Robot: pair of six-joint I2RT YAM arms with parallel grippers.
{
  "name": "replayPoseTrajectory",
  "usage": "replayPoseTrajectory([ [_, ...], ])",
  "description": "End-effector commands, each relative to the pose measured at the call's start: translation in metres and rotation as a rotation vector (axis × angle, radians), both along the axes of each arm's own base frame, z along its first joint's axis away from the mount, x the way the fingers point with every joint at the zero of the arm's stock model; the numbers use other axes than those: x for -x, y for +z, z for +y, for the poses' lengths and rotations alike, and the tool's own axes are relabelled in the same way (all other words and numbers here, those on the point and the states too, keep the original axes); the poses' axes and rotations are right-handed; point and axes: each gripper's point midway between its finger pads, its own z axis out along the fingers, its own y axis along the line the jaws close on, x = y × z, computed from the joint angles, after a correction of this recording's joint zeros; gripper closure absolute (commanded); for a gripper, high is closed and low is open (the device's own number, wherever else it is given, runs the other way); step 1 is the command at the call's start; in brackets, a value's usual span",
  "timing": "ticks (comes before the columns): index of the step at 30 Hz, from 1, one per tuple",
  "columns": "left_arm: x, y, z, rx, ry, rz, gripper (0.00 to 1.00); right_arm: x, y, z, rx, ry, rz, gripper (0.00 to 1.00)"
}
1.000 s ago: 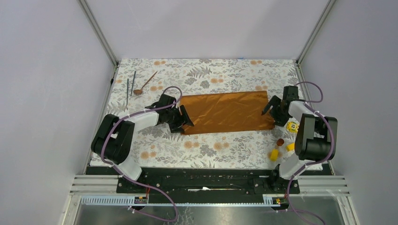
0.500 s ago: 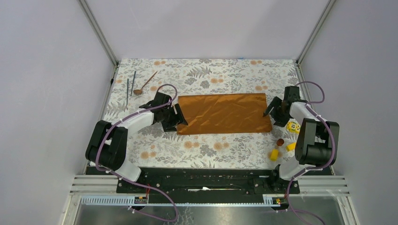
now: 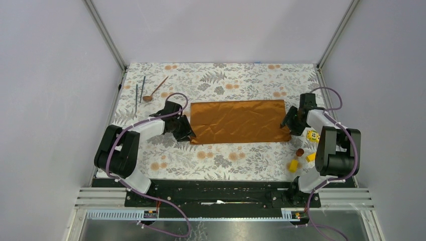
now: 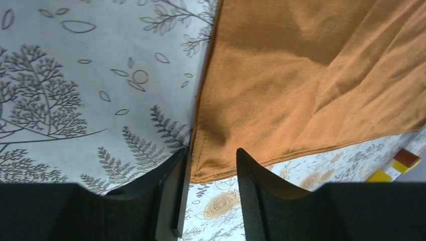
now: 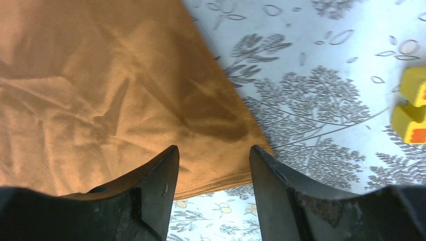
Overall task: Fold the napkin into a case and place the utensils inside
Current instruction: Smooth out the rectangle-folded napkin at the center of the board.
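Lab test cell; aluminium frame (image 3: 106,36)

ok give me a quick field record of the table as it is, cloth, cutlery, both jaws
napkin: rust-orange rectangle, flat on the floral tablecloth
left jaws: apart, astride the napkin's near-left corner
right jaws: apart, astride its near-right corner
spoon: far left, apart from the napkin
dark rods: two, just left of the spoon
yellow blocks: near right, off the napkin
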Motion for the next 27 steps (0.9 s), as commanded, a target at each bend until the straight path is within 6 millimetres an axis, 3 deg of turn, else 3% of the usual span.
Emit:
replayPoseTrajectory([
  [1, 0.028, -0.041, 0.043, -0.148, 0.072, 0.102, 0.57, -0.029, 0.032, 0.007, 0.065, 0.064, -0.101, 0.39],
  [4, 0.026, -0.031, 0.047, -0.143, 0.080, 0.083, 0.49, -0.050, 0.051, 0.027, -0.024, 0.111, -0.183, 0.35],
  [8, -0.002, 0.016, 0.032, -0.076, 0.052, -0.027, 0.33, -0.086, 0.067, 0.055, -0.162, 0.181, -0.276, 0.16],
  [12, -0.048, 0.080, -0.007, 0.126, -0.009, -0.198, 0.24, -0.128, 0.073, 0.070, -0.267, 0.221, -0.357, 0.09],
  [15, -0.084, 0.120, -0.048, 0.358, -0.067, -0.316, 0.05, -0.159, 0.081, 0.082, -0.387, 0.235, -0.447, 0.05],
  [16, -0.096, 0.124, -0.056, 0.390, -0.061, -0.330, 0.03, -0.169, 0.084, 0.087, -0.425, 0.232, -0.484, 0.01],
  [20, -0.142, 0.133, -0.076, 0.453, -0.046, -0.400, 0.03, -0.196, 0.088, 0.099, -0.569, 0.243, -0.539, 0.00],
  [23, -0.169, 0.121, -0.083, 0.460, -0.039, -0.418, 0.03, -0.206, 0.084, 0.102, -0.623, 0.249, -0.553, 0.00],
  [27, -0.197, 0.092, -0.077, 0.416, -0.003, -0.423, 0.03, -0.210, 0.068, 0.100, -0.639, 0.239, -0.532, 0.00],
])
